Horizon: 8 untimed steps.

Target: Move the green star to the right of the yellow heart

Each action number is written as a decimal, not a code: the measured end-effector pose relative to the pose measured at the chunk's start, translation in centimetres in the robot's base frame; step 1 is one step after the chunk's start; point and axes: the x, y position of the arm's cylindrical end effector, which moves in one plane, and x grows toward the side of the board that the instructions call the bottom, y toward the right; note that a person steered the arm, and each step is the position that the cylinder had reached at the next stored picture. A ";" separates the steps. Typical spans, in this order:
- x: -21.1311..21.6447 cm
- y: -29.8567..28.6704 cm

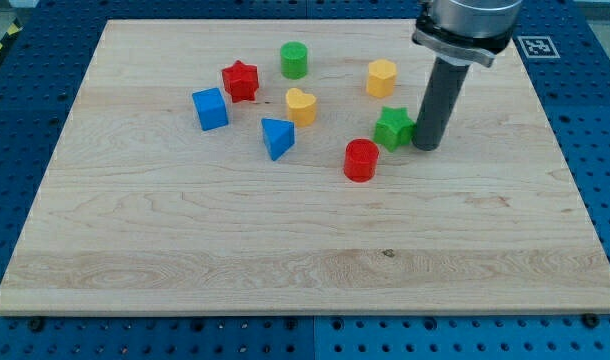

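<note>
The green star lies right of centre on the wooden board. The yellow heart lies to its left, a little nearer the view's top. My tip rests on the board right beside the green star's right edge, touching it or almost touching it. The rod rises from the tip toward the view's top right.
A red cylinder sits just below-left of the green star. A yellow hexagon is above the star. A blue triangle, blue cube, red star and green cylinder lie toward the left.
</note>
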 end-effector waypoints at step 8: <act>9.5 4.1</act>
